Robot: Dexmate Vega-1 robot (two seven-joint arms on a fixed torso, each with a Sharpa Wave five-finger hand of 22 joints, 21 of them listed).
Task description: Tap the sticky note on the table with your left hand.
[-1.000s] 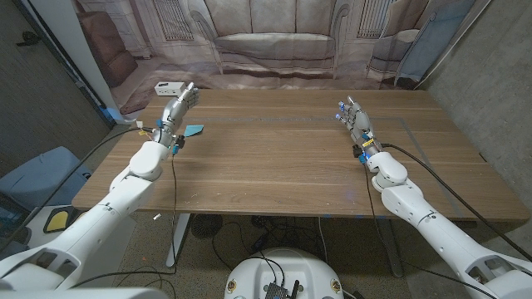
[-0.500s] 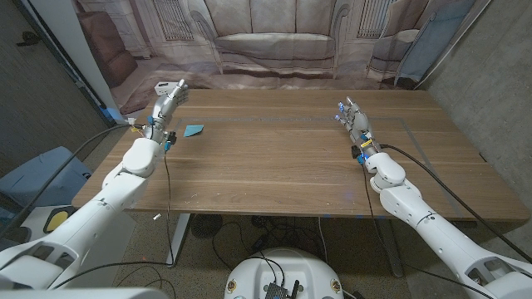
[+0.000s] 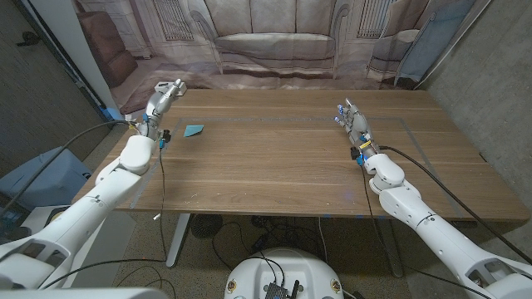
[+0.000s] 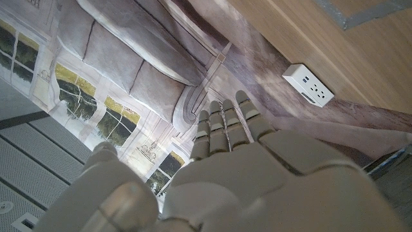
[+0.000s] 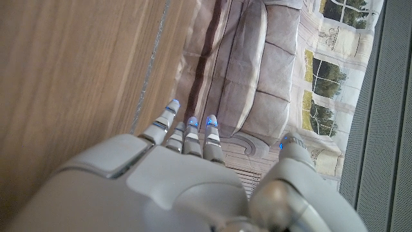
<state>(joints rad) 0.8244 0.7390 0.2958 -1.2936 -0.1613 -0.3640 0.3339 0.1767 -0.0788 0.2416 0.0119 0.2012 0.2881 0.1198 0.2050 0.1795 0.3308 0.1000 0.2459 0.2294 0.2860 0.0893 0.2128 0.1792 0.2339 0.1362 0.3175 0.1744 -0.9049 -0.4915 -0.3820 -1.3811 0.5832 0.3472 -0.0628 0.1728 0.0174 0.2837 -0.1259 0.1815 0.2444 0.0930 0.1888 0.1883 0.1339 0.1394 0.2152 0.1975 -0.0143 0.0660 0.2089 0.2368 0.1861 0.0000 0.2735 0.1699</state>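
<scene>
Head view of the Vega-1 at a rectangular brown wooden table (image 3: pixel 274 166). The task's object, a small teal-blue paper sticky note (image 3: pixel 194 130), lies flat on the table's far-left part, untouched and with bare wood all round it.

The left hand (image 3: pixel 160 103) is raised near the far-left corner of the table, beside the note on its outer side and apart from it. Its fingers (image 4: pixel 225 125) are extended and close together, holding nothing, as the left wrist view shows against the printed sofa backdrop (image 3: pixel 274 41). Extended fingers suit a tap, which needs no grasp. A white rectangular power strip (image 4: pixel 309 84) lies by the table's far-left edge, close to this hand.

The right hand (image 3: pixel 352 117) waits at the far-right part of the table, well apart from the note. Its fingers (image 5: pixel 187 132) are also straight and empty. Its position keeps it out of the left arm's working area, since the task assigns it no part.

Judged from these positions, the hand is clear of the note, and reaching it would call for a move inward and down.
</scene>
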